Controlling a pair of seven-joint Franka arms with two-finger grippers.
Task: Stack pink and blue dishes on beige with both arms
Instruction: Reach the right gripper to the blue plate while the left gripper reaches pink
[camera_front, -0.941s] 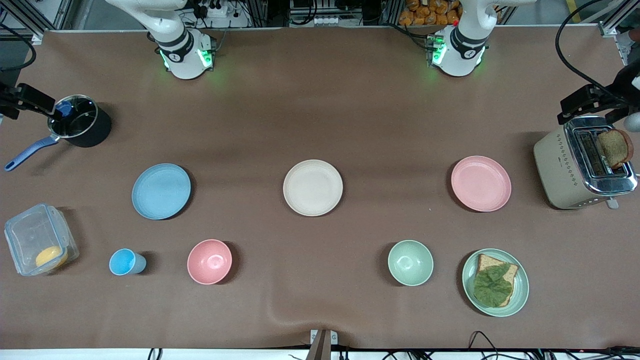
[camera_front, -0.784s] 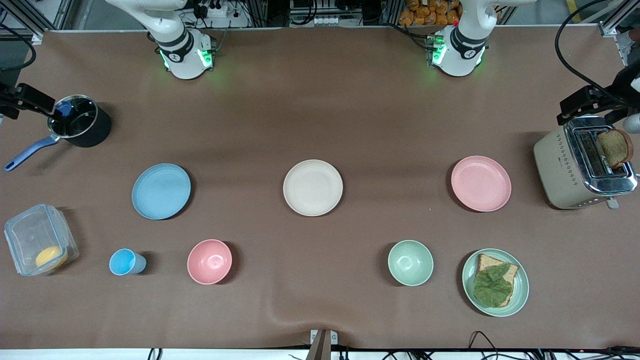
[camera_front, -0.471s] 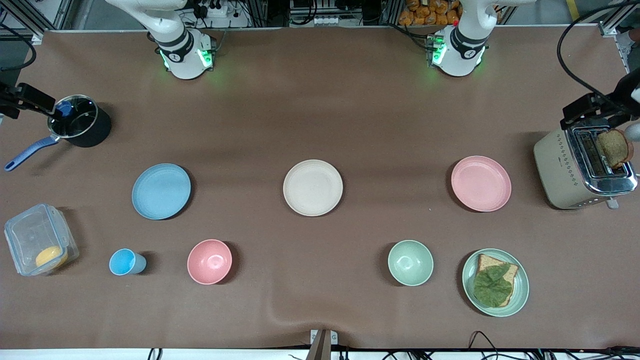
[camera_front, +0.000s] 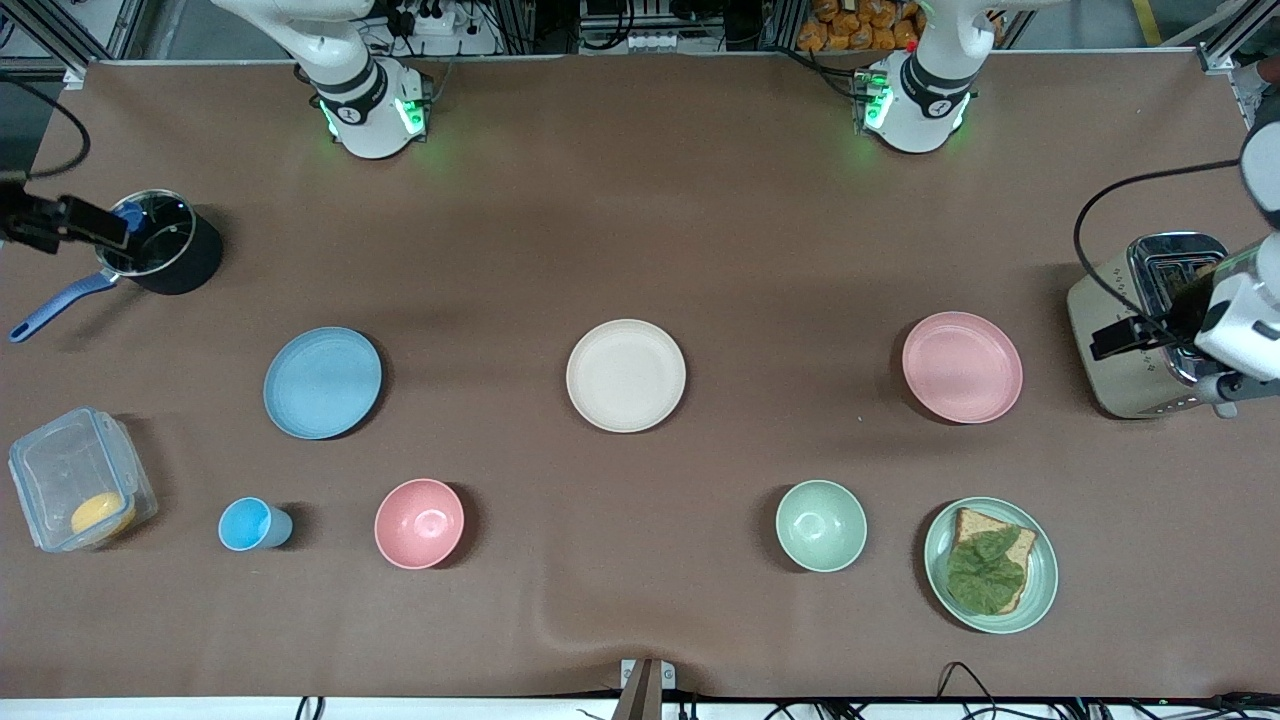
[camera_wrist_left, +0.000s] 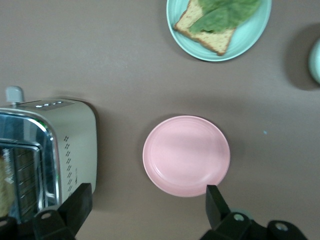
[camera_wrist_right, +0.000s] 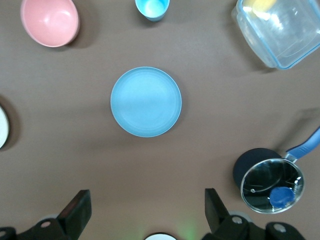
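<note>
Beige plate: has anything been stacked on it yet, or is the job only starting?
Only starting. The beige plate is bare, and the blue plate and pink plate lie apart on the table. Nothing is in hand: the left gripper is open above the pink plate and toaster, the right gripper open above the saucepan. Both pickups and both stackings remain.

A wide table covered in matte brown cloth (camera_front: 640, 220) fills the scene, slightly wrinkled at its near edge. Along its top edge run silver aluminium frame rails (camera_front: 110, 30) and tangled black cables (camera_front: 640, 25). Lighting is even, shadows soft.
</note>
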